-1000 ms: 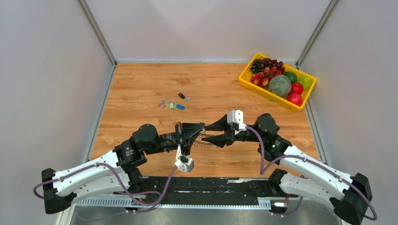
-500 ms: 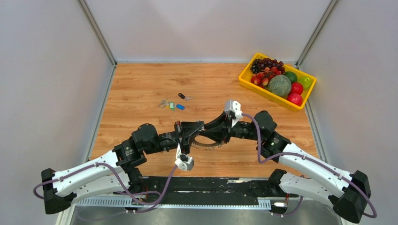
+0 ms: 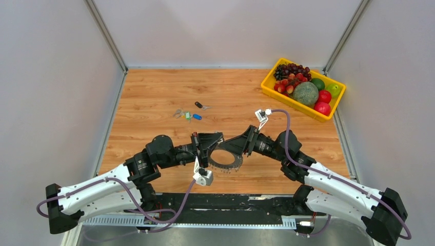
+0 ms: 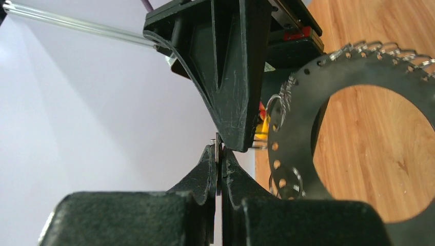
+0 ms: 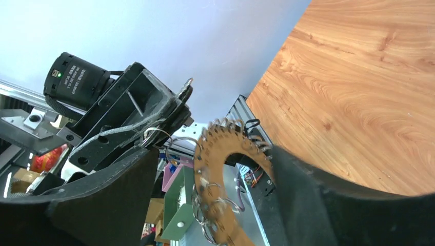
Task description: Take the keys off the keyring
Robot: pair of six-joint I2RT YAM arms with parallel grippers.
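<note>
Table's [image 3: 154,92] near edge: stiff, light keyring [image 3: 228,166], best held by rim; left gripper [image 4: 219,154] clamps it, right gripper [image 5: 214,154] gapes.

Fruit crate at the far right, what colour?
Yellow; the crate shows best in the top external view.

A robotics lab cell: plain grey walls [image 3: 51,77] (aluminium-framed) enclosing a wooden table [image 3: 154,92].

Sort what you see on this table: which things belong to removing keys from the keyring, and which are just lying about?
Belonging to the job: large grey jagged-rimmed metal keyring; tiny silver metal keys, hanging on the ring's rim; left end effector, shut at the ring's rim; right end effector, open.

Lying about: yellow plastic tray; netted green melon; red apples; dark grapes.
</note>
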